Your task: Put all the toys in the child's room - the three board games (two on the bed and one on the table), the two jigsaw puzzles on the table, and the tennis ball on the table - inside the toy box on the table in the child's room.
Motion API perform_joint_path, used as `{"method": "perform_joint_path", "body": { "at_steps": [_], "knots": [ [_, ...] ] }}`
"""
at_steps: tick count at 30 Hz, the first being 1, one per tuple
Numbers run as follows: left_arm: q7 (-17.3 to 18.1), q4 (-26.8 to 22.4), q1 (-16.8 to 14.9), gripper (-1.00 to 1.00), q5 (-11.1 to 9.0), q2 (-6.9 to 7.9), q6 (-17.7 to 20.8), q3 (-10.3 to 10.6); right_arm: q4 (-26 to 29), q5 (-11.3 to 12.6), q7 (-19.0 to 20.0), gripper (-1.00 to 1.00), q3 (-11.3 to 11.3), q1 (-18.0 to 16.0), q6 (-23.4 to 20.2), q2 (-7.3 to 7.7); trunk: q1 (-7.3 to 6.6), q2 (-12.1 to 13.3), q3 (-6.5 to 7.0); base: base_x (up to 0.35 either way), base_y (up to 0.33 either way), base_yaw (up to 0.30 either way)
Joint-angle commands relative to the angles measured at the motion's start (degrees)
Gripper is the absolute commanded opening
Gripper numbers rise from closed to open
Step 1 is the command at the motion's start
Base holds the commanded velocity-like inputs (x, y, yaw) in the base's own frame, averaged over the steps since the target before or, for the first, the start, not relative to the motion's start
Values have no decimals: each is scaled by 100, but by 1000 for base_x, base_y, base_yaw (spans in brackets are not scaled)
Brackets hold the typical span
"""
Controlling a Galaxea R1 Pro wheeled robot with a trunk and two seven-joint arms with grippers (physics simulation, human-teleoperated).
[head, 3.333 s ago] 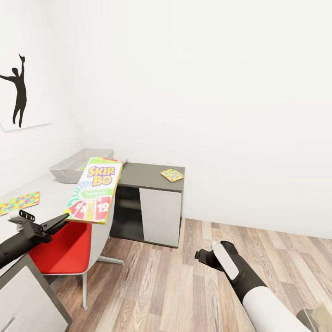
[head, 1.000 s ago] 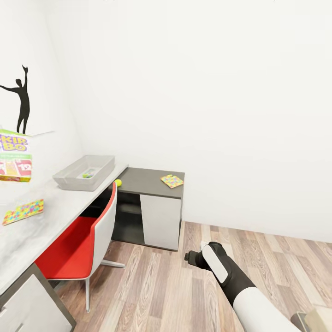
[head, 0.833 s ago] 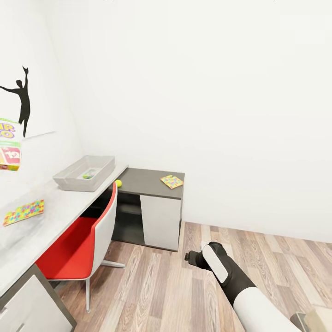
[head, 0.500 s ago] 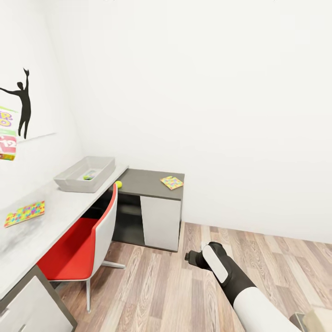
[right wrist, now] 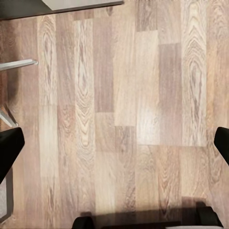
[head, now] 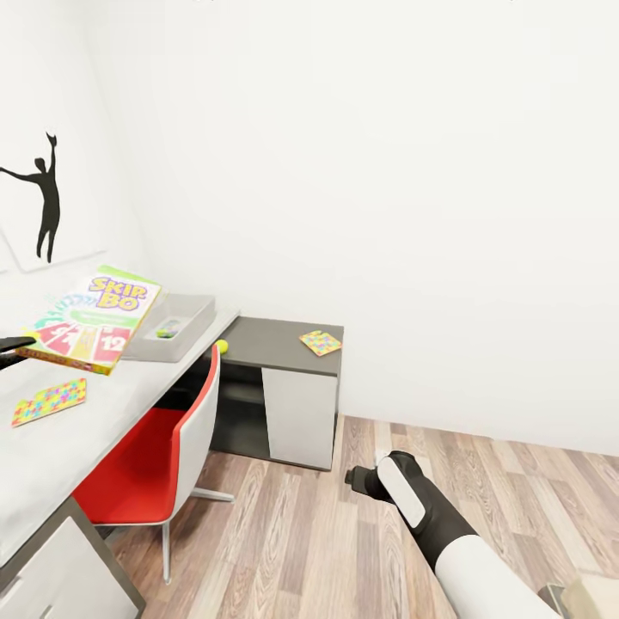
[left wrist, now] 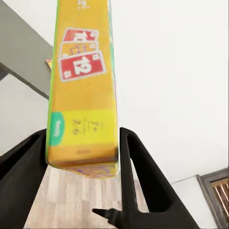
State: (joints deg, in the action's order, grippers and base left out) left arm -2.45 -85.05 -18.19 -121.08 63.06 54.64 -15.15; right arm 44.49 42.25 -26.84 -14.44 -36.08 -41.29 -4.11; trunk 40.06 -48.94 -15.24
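The SKIP-BO board game (head: 91, 318) hangs nearly flat above the pale table (head: 52, 447), in front of the grey toy box (head: 191, 315). My left gripper (head: 14, 346) is shut on its near edge; in the left wrist view the box (left wrist: 83, 95) sits clamped in the left gripper (left wrist: 83, 148). A small blue-green item (head: 168, 327) lies in the toy box. One jigsaw puzzle (head: 49, 401) lies on the table, another (head: 321, 342) on the dark cabinet. The tennis ball (head: 221, 346) rests by the table's corner. My right gripper (head: 354, 478) is open over the floor (right wrist: 115, 95).
A red and white chair (head: 146, 464) is tucked under the table beside the dark cabinet (head: 284, 391). Drawers (head: 52, 567) sit at the table's near end. Wood-plank floor (head: 327, 550) stretches to the right. A dancer silhouette (head: 45, 198) hangs on the left wall.
The SKIP-BO box, held high at the picture's left edge before, has come down and to the right, lying flatter in front of the toy box. The right arm has stayed put.
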Motion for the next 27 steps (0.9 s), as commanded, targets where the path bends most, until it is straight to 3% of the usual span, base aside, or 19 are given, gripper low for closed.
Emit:
{"method": "perform_joint_path", "body": {
  "at_steps": [1, 4, 8, 13, 19, 27],
  "knots": [
    [1, 0, -27, -100, -13, -55, 109, 1, 7, 61, -58, 100, -15, -5, -4, 2, -22, 35, 11, 0, 0, 0],
    [256, -21, -27, -100, -14, -245, 350, 9, 7, 60, -58, 100, -17, -5, 4, -6, -88, 155, 65, 0, 0, 0],
    [1005, -33, -27, -100, -16, -295, 374, 12, 7, 58, -58, 100, -23, -5, 7, -10, -176, 316, 137, 0, 0, 0],
    [1604, -35, -27, -100, -30, -376, 47, 12, 7, 56, -58, 100, -24, -5, 7, -8, -285, 516, 227, 0, 0, 0],
    [1940, -21, -27, -100, 8, -734, -1, -38, 9, 56, -50, 100, -24, -5, 7, 6, -373, 677, 298, 0, 0, 0],
    [1993, -9, -27, -100, 23, -833, 16, -61, 38, 62, -49, 100, -27, -5, 7, 1, -373, 677, 303, -1, 0, -2]
  ]
}}
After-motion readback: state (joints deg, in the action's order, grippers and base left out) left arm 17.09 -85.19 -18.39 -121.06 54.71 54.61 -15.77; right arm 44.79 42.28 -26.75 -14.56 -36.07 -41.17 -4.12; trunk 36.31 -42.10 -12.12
